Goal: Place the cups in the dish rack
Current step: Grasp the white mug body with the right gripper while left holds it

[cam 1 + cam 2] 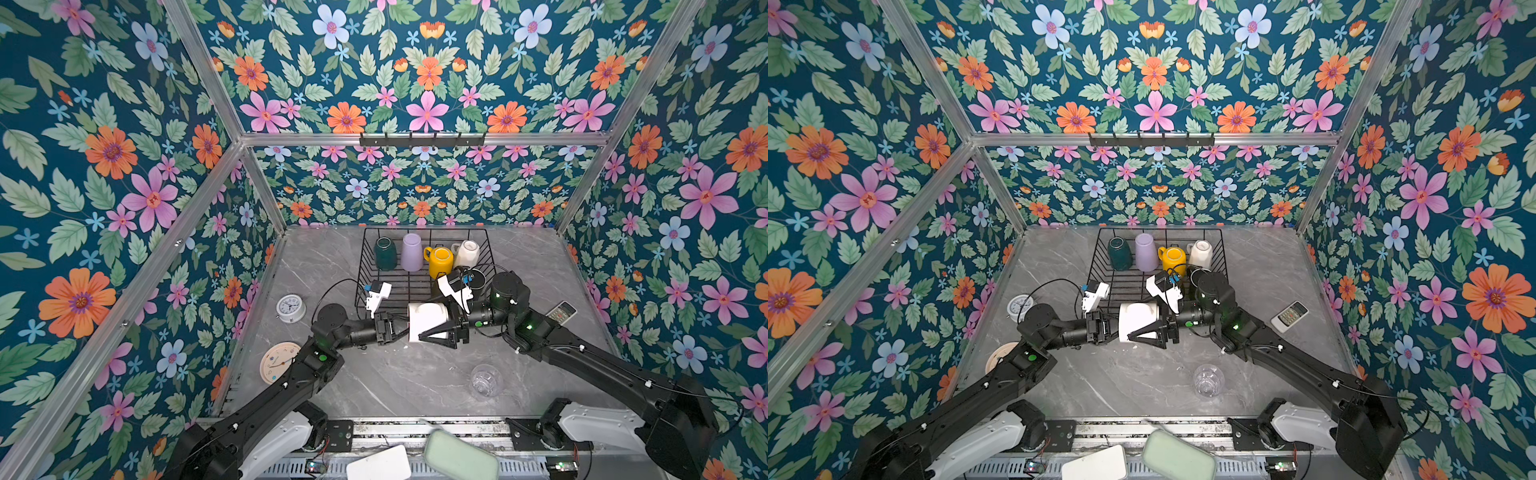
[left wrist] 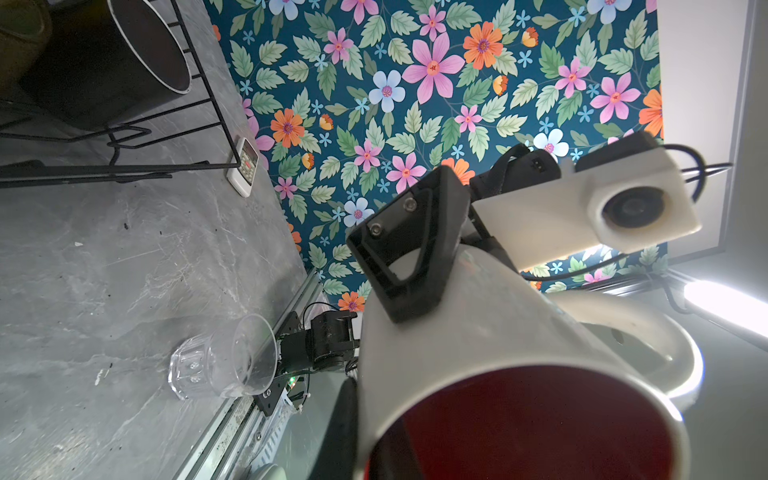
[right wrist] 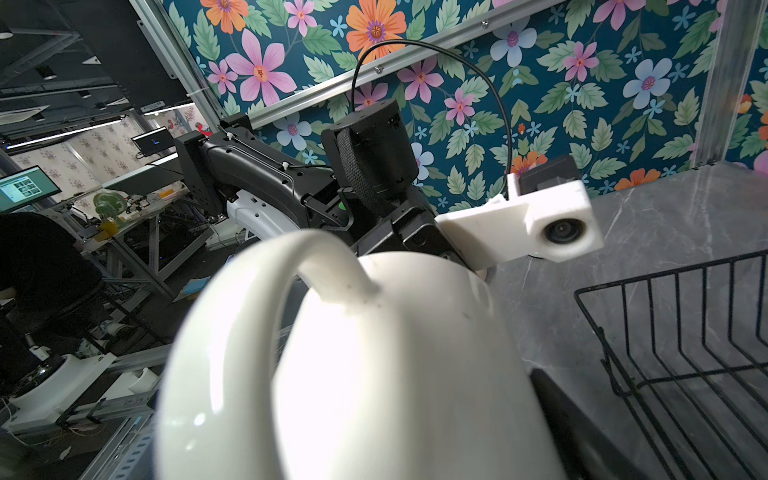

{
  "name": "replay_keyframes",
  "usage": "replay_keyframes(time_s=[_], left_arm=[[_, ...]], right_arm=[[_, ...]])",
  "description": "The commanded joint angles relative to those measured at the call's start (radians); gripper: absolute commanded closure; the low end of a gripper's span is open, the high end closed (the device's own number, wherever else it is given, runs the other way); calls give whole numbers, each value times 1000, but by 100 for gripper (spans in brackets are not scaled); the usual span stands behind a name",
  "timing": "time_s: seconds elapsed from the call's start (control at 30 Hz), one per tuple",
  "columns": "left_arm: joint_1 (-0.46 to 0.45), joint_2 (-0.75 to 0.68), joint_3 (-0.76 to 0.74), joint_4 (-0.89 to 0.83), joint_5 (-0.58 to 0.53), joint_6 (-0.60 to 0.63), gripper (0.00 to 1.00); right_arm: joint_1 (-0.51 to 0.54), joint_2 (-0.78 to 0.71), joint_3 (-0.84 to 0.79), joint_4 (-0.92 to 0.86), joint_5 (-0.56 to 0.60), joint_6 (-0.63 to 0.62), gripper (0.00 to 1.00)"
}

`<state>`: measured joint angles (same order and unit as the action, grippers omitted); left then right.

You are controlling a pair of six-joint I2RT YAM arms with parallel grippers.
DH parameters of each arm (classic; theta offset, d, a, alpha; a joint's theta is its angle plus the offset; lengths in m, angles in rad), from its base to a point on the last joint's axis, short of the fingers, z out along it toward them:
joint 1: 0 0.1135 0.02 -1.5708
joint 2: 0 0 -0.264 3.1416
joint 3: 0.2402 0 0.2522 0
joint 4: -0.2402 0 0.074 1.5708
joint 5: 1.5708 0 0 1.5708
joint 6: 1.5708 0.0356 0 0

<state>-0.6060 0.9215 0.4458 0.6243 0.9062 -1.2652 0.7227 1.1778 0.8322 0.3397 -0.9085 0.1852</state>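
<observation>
- Grey marble table (image 1: pixel 374 386), floral-walled booth: a red-inside white mug (image 1: pixel 422 318) hangs on its side in mid-air, just on the near side of the dish rack (image 1: pixel 363 266).
- The left gripper (image 1: pixel 407 327) is clamped on the mug's rim. The right gripper (image 1: pixel 432 328) straddles its body, jaws wide — whether they press it cannot be told.
- Risk: a release on the left before the right bites would likely drop the glazed mug onto the table.
- The rack's near wall sits close — a hasty swing could clip it.
</observation>
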Motion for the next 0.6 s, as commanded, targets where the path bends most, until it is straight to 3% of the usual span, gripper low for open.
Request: replay_keyframes(time_s=[0.0, 0.23, 0.3, 0.37, 0.4, 0.57], left_arm=[[-1, -6, 4, 102, 4, -11, 100], [2, -3, 1, 124, 3, -22, 100], [2, -3, 1, 124, 2, -21, 100], [1, -1, 2, 126, 2, -23, 100], [2, -2, -1, 125, 2, -23, 100], [2, -3, 0, 126, 0, -25, 100]], right_arm=[[0, -3, -1, 10, 13, 8, 37], [1, -9, 5, 0, 30, 28, 56], [1, -7, 10, -5, 30, 27, 70], [0, -4, 11, -6, 32, 28, 95], [0, -3, 12, -7, 33, 30, 100], [0, 5, 27, -32, 43, 39, 100]])
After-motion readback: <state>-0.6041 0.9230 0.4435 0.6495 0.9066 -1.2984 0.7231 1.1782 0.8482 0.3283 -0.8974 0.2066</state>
